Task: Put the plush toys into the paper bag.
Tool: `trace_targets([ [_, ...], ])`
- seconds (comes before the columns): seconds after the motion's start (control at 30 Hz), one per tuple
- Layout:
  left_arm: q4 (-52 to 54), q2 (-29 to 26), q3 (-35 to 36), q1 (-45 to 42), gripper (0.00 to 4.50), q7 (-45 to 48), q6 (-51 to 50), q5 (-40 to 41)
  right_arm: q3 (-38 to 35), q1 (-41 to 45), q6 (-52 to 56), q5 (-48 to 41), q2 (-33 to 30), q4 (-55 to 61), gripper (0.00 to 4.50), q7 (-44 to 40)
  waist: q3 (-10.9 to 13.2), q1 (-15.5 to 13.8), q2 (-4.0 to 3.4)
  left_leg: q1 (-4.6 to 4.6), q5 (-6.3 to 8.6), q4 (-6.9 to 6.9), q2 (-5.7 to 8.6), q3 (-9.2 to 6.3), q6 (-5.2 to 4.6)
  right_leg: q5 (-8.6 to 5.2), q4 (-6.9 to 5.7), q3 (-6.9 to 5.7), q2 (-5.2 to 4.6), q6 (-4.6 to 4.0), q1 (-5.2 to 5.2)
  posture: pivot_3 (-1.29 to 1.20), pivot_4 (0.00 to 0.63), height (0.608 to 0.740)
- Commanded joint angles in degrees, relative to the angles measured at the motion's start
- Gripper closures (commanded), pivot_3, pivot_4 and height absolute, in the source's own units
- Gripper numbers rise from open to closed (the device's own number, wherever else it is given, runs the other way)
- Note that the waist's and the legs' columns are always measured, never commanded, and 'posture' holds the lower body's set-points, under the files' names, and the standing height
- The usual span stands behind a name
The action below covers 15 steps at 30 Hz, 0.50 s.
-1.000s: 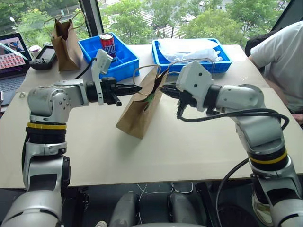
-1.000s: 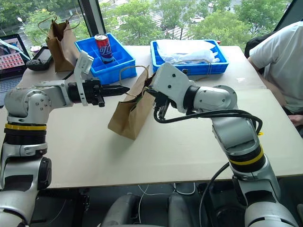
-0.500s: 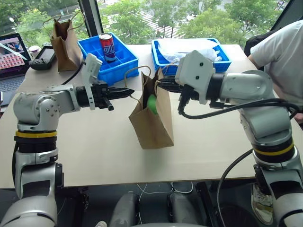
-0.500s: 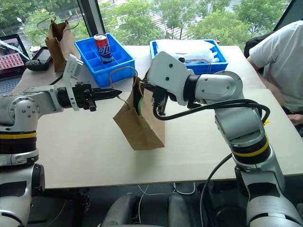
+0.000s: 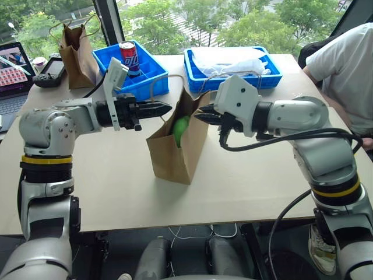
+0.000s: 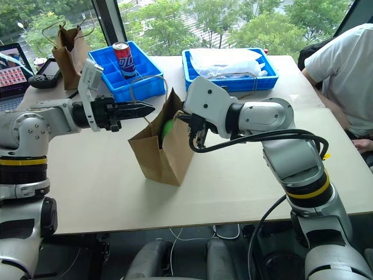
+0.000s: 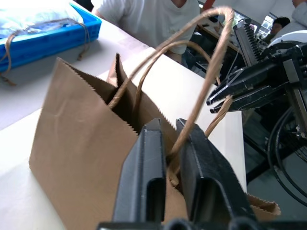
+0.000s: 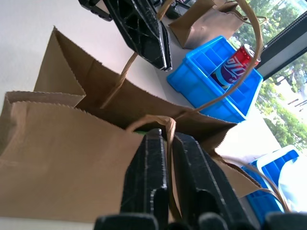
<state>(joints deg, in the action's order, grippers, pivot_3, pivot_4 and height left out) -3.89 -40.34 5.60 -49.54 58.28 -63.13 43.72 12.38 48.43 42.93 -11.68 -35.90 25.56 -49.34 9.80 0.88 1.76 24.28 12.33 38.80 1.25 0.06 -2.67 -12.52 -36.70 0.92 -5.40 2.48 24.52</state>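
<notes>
Matt brown kraft, paper bag (image 5: 175, 153), centre frame; sawtooth-cut rim, creased sides, handles of twisted twine. Soft fuzzy light-green plush (image 5: 181, 129) inside mouth. Left gripper (image 5: 166, 107) and right gripper (image 5: 198, 116): black ribbed plastic fingers, semi-matt; arm shells smooth satin silver-grey. Table (image 5: 245, 181): pale wood-look board, matt, smooth. Upper centre: two glossy blue plastic bins (image 5: 143, 73); shiny metal can (image 5: 128, 55). Upper left: second bag (image 5: 77, 49), darker, crumpled paper. Clear crinkly plastic film (image 5: 230, 59) in rt bin.

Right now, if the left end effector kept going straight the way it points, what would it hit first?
Probably the right end effector, which faces it across the open top of the bag; the handle lies between, though depth is hard to judge.
</notes>
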Motion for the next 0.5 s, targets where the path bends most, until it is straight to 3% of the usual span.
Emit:
trace_targets([
  [0.03,0.76,-4.80,1.51,-2.57,1.82,6.78,1.06,2.11,-6.53,2.82,2.35,-4.54,-0.94,1.98,2.24,-0.37,0.01,-0.04,-0.01,0.00,0.00,0.00,0.00,0.00,0.00,0.00,0.02,0.00,-0.01,0.00,0.00,0.00,0.150,0.740],
  [0.2,-5.14,-12.66,3.70,-4.58,0.06,18.42,8.17,1.26,-16.08,6.26,7.18,-14.23,-5.10,0.91,0.53,-4.24,0.04,-0.28,-0.04,0.01,0.00,-0.01,0.02,0.01,0.00,-0.01,0.10,-0.03,-0.05,-0.01,-0.03,0.00,0.150,0.740],
  [0.27,-8.03,-15.29,3.80,-4.37,0.00,22.34,10.28,0.47,-19.31,6.37,10.51,-18.96,-7.25,0.81,0.01,-5.83,0.04,-0.27,-0.04,0.04,0.00,-0.02,0.01,0.01,0.00,-0.01,0.22,-0.07,-0.04,-0.01,-0.05,0.00,0.150,0.740],
  [0.43,-6.64,-24.26,0.75,4.82,0.00,33.38,15.85,0.22,-25.75,4.48,20.52,-30.69,-14.88,2.45,0.01,-10.42,0.05,-0.14,-0.05,0.03,0.05,-0.09,-0.07,0.07,-0.08,0.02,0.54,-0.11,-0.03,-0.04,-0.18,0.00,0.150,0.740],
  [0.5,-4.54,-27.71,-1.00,10.75,0.00,34.22,19.97,0.95,-25.58,2.16,21.41,-32.15,-17.42,3.40,0.52,-10.57,0.05,0.11,-0.06,0.04,0.13,-0.18,-0.12,0.15,-0.20,0.01,0.57,-0.08,-0.10,-0.05,-0.11,0.00,0.150,0.740],
])
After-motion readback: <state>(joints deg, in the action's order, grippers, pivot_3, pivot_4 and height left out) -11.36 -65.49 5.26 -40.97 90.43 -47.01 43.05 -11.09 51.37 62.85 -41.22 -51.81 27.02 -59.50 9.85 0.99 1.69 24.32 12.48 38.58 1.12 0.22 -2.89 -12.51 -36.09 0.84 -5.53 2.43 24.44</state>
